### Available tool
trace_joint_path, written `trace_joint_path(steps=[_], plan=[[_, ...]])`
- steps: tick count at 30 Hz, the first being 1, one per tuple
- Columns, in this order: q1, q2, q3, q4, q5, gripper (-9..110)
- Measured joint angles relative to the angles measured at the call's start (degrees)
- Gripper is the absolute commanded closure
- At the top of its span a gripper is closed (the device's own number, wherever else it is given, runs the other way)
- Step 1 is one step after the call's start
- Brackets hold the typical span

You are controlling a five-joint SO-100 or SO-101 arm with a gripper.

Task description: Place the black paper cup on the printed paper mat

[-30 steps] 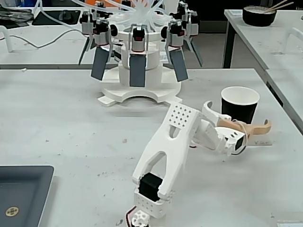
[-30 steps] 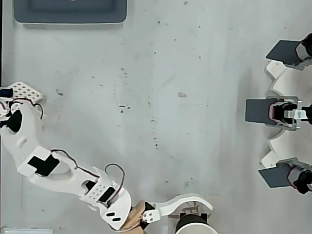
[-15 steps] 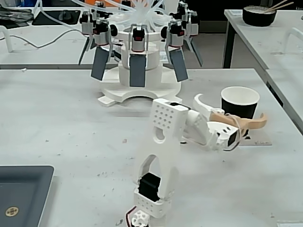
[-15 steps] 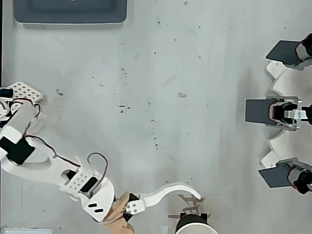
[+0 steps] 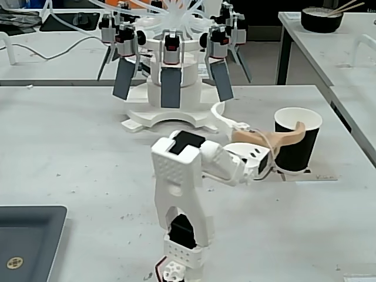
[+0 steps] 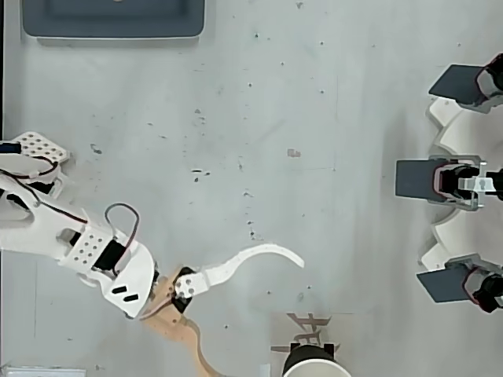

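The black paper cup (image 5: pixel 296 147) stands upright at the right of the table, white inside showing; the overhead view catches only its rim (image 6: pixel 316 367) at the bottom edge. It rests on the printed paper mat (image 6: pixel 313 331), whose dark mark shows beside it; a thin strip of mat (image 5: pixel 320 175) pokes out at the cup's base. My gripper (image 5: pixel 260 116) is open wide. Its tan finger (image 5: pixel 282 136) is still short of the cup, and its white finger (image 6: pixel 251 259) curves well away from the cup. The tan finger (image 6: pixel 182 338) runs out of the overhead view.
A white multi-arm rig (image 5: pixel 170 88) (image 6: pixel 460 181) stands just behind the gripper. A dark grey tray (image 5: pixel 23 241) (image 6: pixel 114 20) lies at the table's near left corner in the fixed view. A dark bowl with chopsticks (image 5: pixel 321 19) sits on another table.
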Motion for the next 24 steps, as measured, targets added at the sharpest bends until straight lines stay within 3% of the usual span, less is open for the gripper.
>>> trace_joint_path(steps=[10, 24], plan=[[-9.23, 12.83, 10.81, -0.70, 0.00, 58], [-24.26, 19.07, 12.57, -1.49, 0.00, 64]])
